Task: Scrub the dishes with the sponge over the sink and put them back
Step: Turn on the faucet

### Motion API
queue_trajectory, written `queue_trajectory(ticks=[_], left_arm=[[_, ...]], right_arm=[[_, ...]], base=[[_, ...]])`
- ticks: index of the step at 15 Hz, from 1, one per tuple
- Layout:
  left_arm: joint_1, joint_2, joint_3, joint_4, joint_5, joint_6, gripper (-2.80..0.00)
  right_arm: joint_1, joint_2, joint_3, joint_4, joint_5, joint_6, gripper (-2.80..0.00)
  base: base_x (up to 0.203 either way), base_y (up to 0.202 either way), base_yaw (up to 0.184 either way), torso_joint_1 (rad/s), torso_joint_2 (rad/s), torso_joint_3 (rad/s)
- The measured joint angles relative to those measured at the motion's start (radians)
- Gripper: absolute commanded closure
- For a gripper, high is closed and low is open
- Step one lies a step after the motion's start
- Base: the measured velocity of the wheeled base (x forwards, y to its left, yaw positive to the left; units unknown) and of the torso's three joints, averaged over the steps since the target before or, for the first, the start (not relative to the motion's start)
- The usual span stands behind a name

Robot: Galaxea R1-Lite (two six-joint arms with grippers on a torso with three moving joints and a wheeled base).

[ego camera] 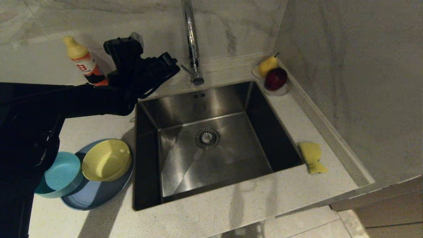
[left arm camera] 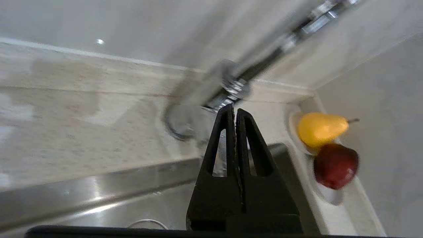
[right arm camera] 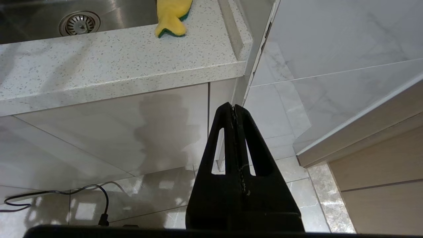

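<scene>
The dishes stand stacked on the counter left of the sink (ego camera: pixel 231 162): a yellow bowl (ego camera: pixel 105 160) and a teal bowl (ego camera: pixel 61 173) rest on a wide blue plate (ego camera: pixel 96 197). On the counter right of the sink lies the yellow sponge (ego camera: pixel 312 157), also in the right wrist view (right arm camera: pixel 172 16). My left gripper (ego camera: pixel 175 68) hovers over the sink's back left corner beside the faucet base (ego camera: pixel 197 79). It is shut and empty (left arm camera: pixel 235 110). My right gripper (right arm camera: pixel 234 107) hangs shut and empty below counter level, in front of the cabinet.
A soap bottle (ego camera: pixel 84 62) stands behind my left arm. A small dish with a pear (ego camera: pixel 267 65) and a red apple (ego camera: pixel 276 78) sits at the back right corner. A wall (ego camera: pixel 357 82) borders the counter's right side. A cable (right arm camera: pixel 99 195) lies on the floor.
</scene>
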Motion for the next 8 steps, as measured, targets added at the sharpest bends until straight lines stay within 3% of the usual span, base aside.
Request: queue_trajectory(ticks=[8], left_arm=[[-0.024, 0.023, 0.000, -0.007, 0.012, 0.003, 0.00]], right_arm=[[0.000, 0.000, 0.000, 0.000, 0.000, 0.001, 0.00]], base=[[0.000, 0.000, 0.000, 0.000, 0.00, 0.000]])
